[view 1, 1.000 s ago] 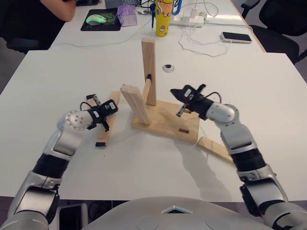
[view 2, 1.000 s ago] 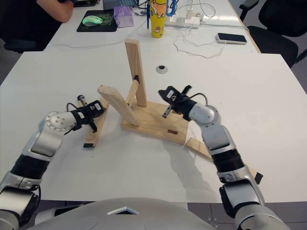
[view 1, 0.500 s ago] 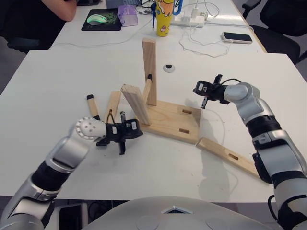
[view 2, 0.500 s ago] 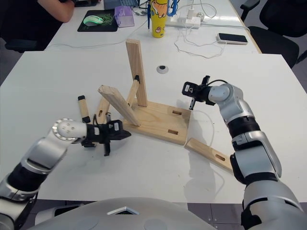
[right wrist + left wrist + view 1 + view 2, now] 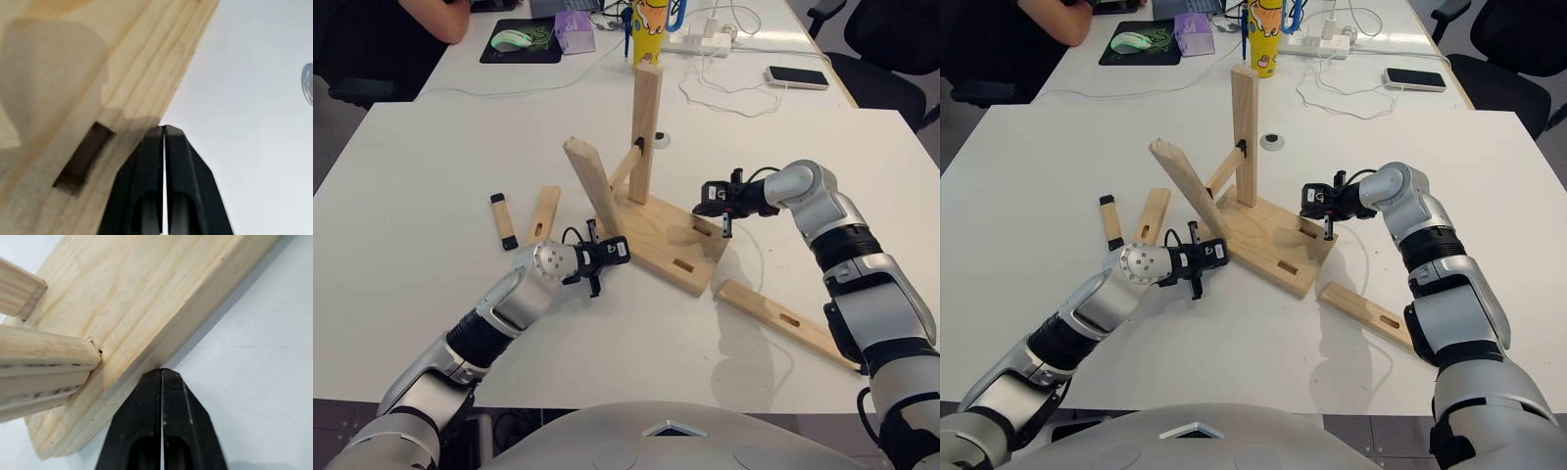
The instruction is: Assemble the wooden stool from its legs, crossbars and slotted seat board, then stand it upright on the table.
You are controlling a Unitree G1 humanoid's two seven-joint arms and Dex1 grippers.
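The left gripper (image 5: 161,377) is sitting with its two black fingers pressed flat together, holding nothing, and its tip is touching the thick side edge of the seat board (image 5: 656,230) near the corner on the robot's left. The right gripper (image 5: 164,132) is likewise closed on nothing, its tip meeting the opposite edge of the board just beside one of the dark rectangular slots (image 5: 84,156). The board is lying near the middle of the white counter (image 5: 431,166), between the two grippers. It is a pale, light-grained slab with rounded corners. Two slots are showing open on the half nearer the right arm. Two legs are standing out of the other half. One upright leg (image 5: 646,132) is rising straight from the far side. One leaning leg (image 5: 592,181) is tilting away toward the robot's left. A short crossbar (image 5: 626,168) is running at a slant between them. A third leg (image 5: 783,321), a long flat piece with a slot cut in it, is lying loose on the counter to the right of the board, apart from it. To the left, two shorter wooden pieces are lying side by side: a narrow stick with black ends (image 5: 502,220) and a slotted bar (image 5: 543,213) just beside it.
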